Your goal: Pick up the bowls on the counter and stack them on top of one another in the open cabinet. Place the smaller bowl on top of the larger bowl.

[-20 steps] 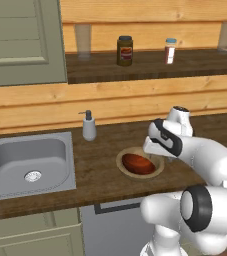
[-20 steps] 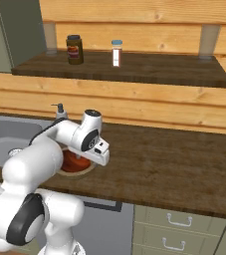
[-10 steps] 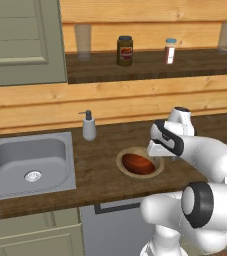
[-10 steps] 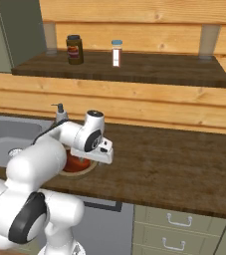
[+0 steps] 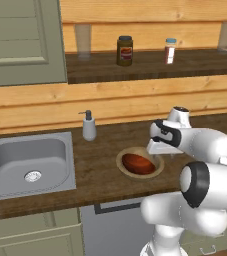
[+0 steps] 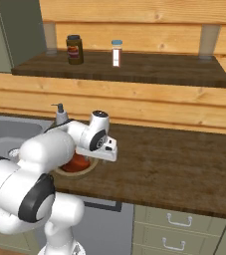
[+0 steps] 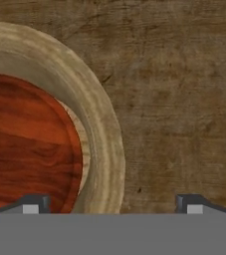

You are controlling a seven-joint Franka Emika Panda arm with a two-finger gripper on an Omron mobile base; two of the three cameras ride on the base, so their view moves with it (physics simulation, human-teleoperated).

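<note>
The smaller bowl [image 5: 137, 162], glossy reddish-brown, sits inside the larger bowl [image 5: 122, 162], tan and wide; both rest on the dark wood counter [image 5: 105, 145]. The right base view has the reddish bowl [image 6: 77, 163] and tan rim [image 6: 79, 173] partly hidden behind my arm. My gripper [image 5: 155, 154] hangs just above the right side of the stack, open and holding nothing. In the hand view the gripper [image 7: 113, 204] straddles the tan rim [image 7: 102, 129], one fingertip [image 7: 35, 203] over the reddish bowl [image 7: 30, 144], the other over bare counter [image 7: 184, 99]. The open cabinet [image 5: 150, 67] runs above.
The open cabinet shelf [image 6: 149, 67] holds a dark jar [image 5: 125, 50] and a white shaker [image 5: 170, 51]. A soap dispenser [image 5: 88, 126] stands by the steel sink [image 5: 27, 162]. A grey-green cabinet door [image 5: 22, 40] hangs at upper left.
My hand has drifted slightly right and a little lower over the bowls' right rim. The jaws stay open and the bowls have not moved.
</note>
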